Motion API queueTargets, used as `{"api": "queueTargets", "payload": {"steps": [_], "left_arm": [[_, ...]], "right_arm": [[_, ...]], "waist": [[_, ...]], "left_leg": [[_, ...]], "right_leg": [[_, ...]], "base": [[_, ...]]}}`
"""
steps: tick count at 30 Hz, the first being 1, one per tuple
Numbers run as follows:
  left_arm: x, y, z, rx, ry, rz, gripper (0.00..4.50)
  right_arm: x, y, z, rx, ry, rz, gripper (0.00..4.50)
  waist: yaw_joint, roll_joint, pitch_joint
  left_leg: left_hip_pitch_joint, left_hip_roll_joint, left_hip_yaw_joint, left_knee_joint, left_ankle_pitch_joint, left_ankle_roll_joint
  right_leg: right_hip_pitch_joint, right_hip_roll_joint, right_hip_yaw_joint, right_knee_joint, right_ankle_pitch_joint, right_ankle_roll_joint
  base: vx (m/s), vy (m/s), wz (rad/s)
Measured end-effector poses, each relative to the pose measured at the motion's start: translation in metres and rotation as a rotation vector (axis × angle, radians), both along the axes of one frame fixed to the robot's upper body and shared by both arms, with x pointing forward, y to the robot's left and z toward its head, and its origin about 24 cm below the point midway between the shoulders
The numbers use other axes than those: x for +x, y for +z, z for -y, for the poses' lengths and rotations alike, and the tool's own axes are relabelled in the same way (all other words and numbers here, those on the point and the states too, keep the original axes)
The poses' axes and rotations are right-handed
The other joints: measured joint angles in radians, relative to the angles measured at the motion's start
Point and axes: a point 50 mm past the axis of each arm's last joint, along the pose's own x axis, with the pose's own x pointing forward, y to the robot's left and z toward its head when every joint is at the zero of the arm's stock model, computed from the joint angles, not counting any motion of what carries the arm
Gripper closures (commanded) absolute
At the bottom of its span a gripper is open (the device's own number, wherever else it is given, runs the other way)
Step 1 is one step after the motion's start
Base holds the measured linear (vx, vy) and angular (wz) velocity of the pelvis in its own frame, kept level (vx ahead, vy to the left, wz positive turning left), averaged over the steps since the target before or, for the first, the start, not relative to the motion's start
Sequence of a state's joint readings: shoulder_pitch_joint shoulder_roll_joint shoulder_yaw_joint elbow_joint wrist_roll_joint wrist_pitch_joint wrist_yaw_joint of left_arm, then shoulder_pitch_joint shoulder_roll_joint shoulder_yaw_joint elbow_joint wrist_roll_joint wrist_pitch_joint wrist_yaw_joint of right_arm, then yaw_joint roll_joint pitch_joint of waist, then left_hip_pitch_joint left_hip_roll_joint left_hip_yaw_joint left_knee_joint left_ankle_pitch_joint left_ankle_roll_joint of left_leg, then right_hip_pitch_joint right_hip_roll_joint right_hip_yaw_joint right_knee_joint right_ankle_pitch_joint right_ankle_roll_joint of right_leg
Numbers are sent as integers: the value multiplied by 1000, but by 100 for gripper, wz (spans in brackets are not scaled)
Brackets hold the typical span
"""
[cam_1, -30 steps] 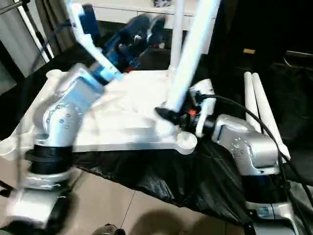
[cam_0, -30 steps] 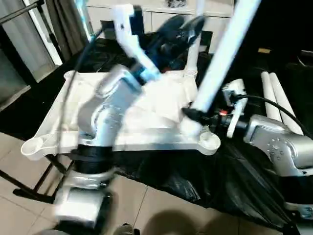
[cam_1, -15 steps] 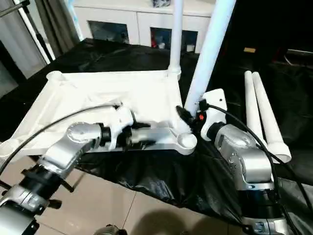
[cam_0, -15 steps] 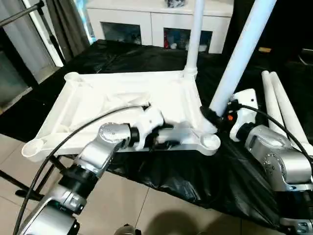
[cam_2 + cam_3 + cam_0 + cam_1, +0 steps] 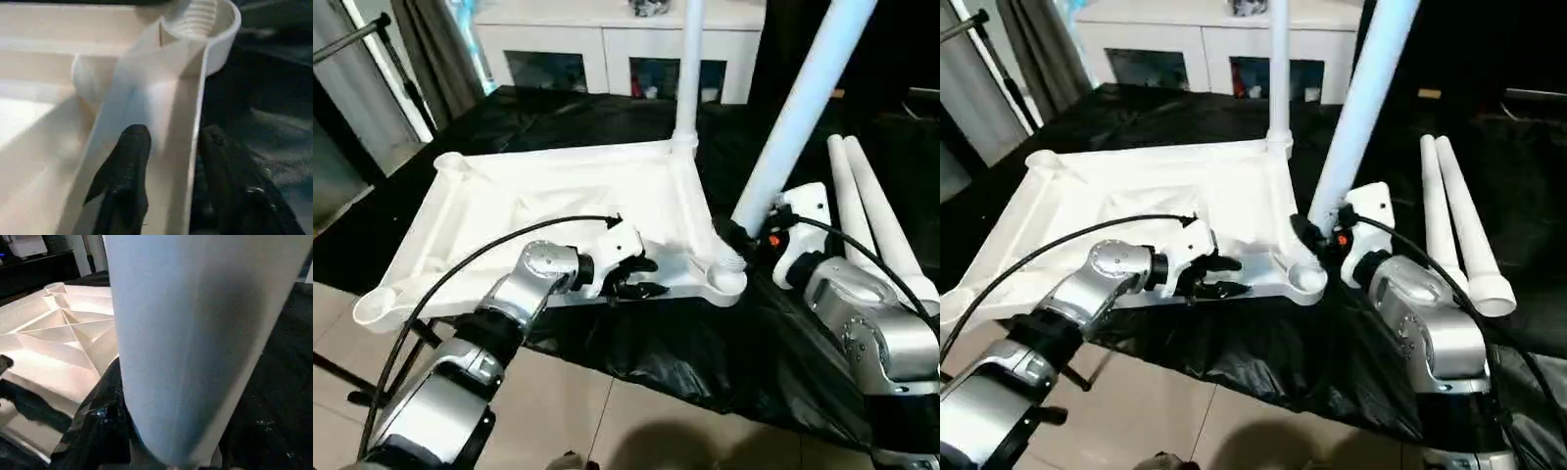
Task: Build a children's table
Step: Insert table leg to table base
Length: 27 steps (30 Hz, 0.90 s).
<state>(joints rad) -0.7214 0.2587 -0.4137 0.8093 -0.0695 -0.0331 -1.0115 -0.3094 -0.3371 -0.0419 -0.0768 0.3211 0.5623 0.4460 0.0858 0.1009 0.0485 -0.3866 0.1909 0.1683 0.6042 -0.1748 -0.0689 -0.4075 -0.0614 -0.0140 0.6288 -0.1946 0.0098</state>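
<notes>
Black plastic sheet (image 5: 724, 343) over the work surface, white glass-door cabinet (image 5: 607, 49) behind — grey curtain (image 5: 431, 49), tiled floor (image 5: 636, 421)

The upright leg (image 5: 684, 73) and tilted leg (image 5: 793, 117) crowd the tabletop's (image 5: 489, 211) right side; its left stays bare.

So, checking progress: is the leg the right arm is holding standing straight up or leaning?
Leaning. The long white tubular leg slants over the near corner socket, while the leg at the far corner stands upright.

White glass-door cabinet (image 5: 617, 44) behind; tiled floor (image 5: 607, 421).
</notes>
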Motion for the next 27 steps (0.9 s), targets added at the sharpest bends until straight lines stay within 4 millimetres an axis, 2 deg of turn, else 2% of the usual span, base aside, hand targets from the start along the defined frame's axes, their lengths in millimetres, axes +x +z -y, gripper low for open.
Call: {"api": "queueTargets", "payload": {"steps": [8, 16, 22, 27], "left_arm": [[1, -3, 5, 4, -44, -18, 346], [3, -3, 5, 12, -62, -37, 426], [2, -3, 6, 22, -98, -31, 450], [2, -2, -2, 25, -100, -44, 450]], "right_arm": [[-2, -2, 0, -8, 16, -16, 259], [-4, -1, -1, -12, 28, -12, 259], [-6, -1, -2, -9, 91, -39, 259], [-13, 4, -9, -20, 267, -77, 259]], "waist": [[2, 3, 0], [1, 4, 0], [-5, 4, 0], [-9, 3, 0]], "left_leg": [[0, 0, 0, 0, 0, 0], [0, 0, 0, 0, 0, 0], [0, 0, 0, -1, 0, 0], [1, 1, 0, -2, 0, 0]], "right_leg": [[0, 0, 0, 0, 0, 0], [0, 0, 0, 0, 1, -1], [0, 0, 0, -2, 1, -1], [0, 1, 1, -3, 0, -1]], "base": [[0, 0, 0], [0, 0, 0], [0, 0, 0], [0, 0, 0]]}}
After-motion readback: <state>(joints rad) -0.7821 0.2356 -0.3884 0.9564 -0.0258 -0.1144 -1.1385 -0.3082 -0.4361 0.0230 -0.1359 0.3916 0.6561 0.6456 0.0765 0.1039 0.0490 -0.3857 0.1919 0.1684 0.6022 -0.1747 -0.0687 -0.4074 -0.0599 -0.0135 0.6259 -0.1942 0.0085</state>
